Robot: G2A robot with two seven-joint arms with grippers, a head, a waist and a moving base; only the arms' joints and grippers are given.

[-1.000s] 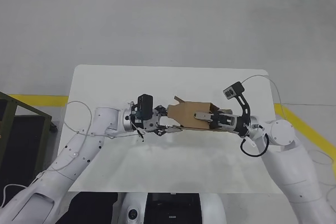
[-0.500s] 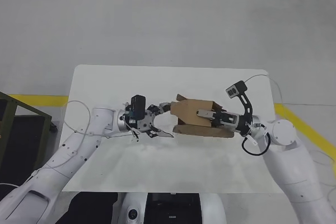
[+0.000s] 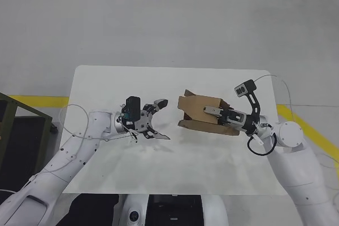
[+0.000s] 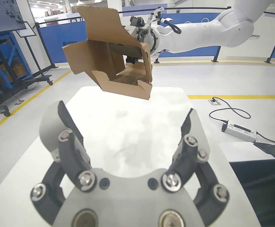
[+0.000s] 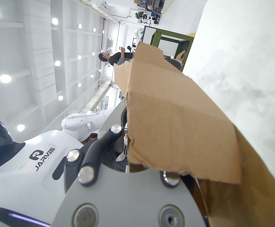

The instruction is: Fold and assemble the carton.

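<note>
The brown carton (image 3: 200, 110) is partly erected, flaps loose, and hangs above the white table (image 3: 101, 85) right of centre. My right gripper (image 3: 216, 114) is shut on one carton wall, one finger lying inside the box. From the left wrist view the carton (image 4: 104, 55) shows its open side with an upright flap, and that finger (image 4: 128, 49) crosses its inside. My left gripper (image 3: 161, 120) stands open to the left of the carton, a short gap away, touching nothing; its fingertips (image 4: 61, 106) are spread wide. In the right wrist view the carton (image 5: 175, 131) covers the gripper.
A dark green rack (image 3: 5, 113) stands off the table's left edge. Yellow floor tape (image 3: 39, 100) runs behind both table sides. A power brick with cable (image 4: 239, 131) lies on the floor beyond the table.
My left gripper has let go of the carton's edge, opened wider and drawn back to the left. The right arm has shifted the carton slightly right and turned it.
</note>
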